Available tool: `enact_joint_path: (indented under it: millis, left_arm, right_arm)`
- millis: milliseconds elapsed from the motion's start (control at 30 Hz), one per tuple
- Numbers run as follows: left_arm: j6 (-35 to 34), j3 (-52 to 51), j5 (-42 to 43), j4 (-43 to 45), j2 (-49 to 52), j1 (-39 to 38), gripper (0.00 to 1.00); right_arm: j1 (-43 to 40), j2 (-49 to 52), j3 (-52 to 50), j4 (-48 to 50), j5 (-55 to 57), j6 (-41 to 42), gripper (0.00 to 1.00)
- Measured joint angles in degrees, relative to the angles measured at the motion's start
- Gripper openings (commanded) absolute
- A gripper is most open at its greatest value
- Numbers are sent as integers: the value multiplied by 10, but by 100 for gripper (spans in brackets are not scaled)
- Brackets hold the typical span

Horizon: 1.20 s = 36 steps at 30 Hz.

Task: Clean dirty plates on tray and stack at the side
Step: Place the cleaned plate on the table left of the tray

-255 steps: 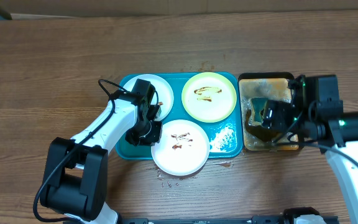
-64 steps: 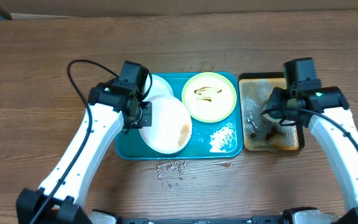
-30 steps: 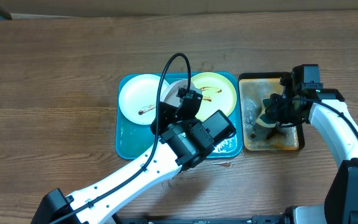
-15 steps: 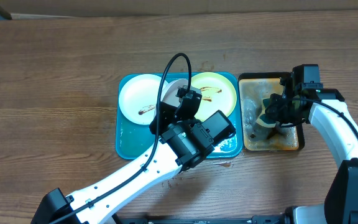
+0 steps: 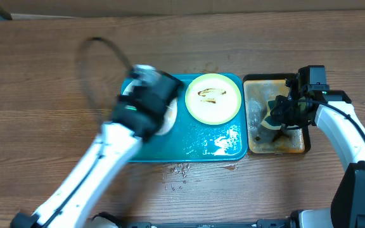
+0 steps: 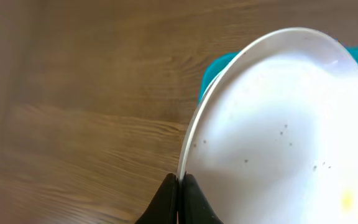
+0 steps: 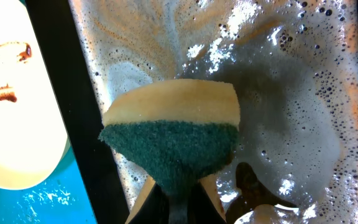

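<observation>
**Asker:** Where was the plate you were working on?

**Me:** The white plate (image 6: 278, 124) was off the tray (image 5: 189, 152). It was tilted, hanging over the tray's left corner and the bare bench (image 6: 73, 93). My left hand (image 6: 179, 198) was clamped on its rim, both fingers pinched tight against the edge. Its face looked mostly clean, with a few specks and one faint yellowish mark low on the right.

**Asker:** And the others?

**Me:** The yellow plate (image 5: 213, 97) lay flat at the tray's back right, with brown sauce across its middle. I could not tell where the third was, because my left arm was a blur over that end of the tray.

**Asker:** What about your other side?

**Me:** My right hand (image 7: 178, 200) was closed on the sponge (image 7: 173, 140), with the green scrub face toward the wrist camera. It hung over the black tray (image 7: 82, 106) and its brown, foamy water, just beside the yellow plate.

**Asker:** Which step was that?

**Me:** I judged it to be stacking the white plate at the side. The yellow one hadn't been scrubbed yet.

**Asker:** What did the next move need?

**Me:** I had to level the plate and lower it flat onto the bench, well clear of the tray, before letting go. A wet rim held at one point could slip. After that the sponge could go to the yellow plate.
</observation>
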Motion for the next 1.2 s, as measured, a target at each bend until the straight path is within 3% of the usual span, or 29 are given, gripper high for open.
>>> enact_joint_path:
  millis: [267,467,733,1000,1033,1100,1133,1200]
  left_arm:
    - [35,9,229,6,-23,289,4]
    - [36,9,304,16,4,456,4]
    - [36,9,330,71,93,561,4]
    - [36,9,331,78,162,587,4]
    - [36,9,331,75,169,587,10]
    - [35,9,331,67,176,587,53]
    - [37,9,331,64,177,587,63]
    - [38,9,332,57,177,587,68]
  right_arm:
    - [0,0,0,-2,0,0,4]
    - [0,0,0,-2,0,0,4]
    - [0,0,0,-8,0,0,4]
    - [0,0,0,-10,0,0,4]
    - [0,0,0,-10,0,0,4]
    - [0,0,0,-10,0,0,4]
    - [0,0,0,-10,0,0,4]
    - [0,0,0,-11,0,0,4]
